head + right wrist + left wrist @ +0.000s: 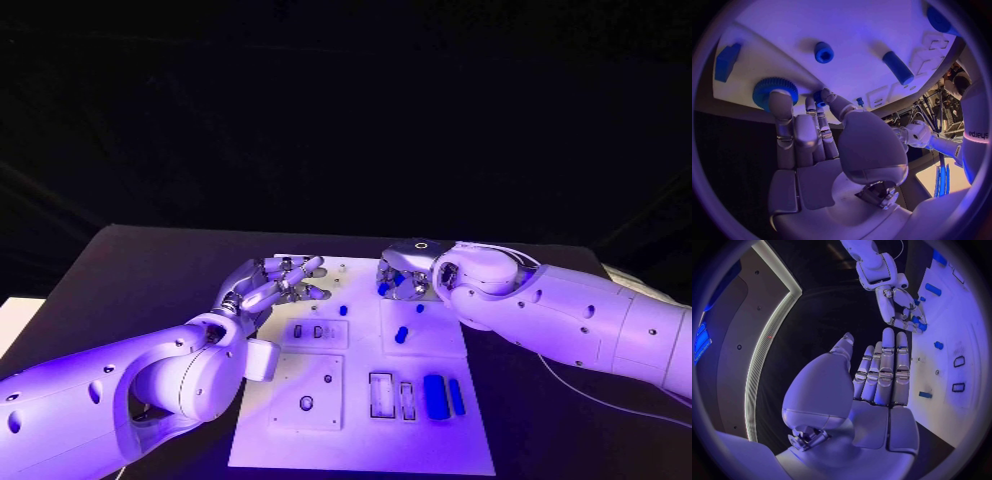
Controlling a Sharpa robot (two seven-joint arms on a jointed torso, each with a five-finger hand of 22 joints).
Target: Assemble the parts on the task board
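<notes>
Touching gear (773,90): right hand (811,135); peg (824,52), cylinder (897,67) nearby.

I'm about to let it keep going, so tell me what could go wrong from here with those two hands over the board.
1. The right hand is at the far edge of the task board, fingertips on a blue gear and pinching a small blue part; that thin pinch could slip and drop it.
2. A loose blue cylinder and blue ring lie close by; a sweep could knock them.
3. The left hand, fingers extended, hangs near the right; they could collide.
</notes>
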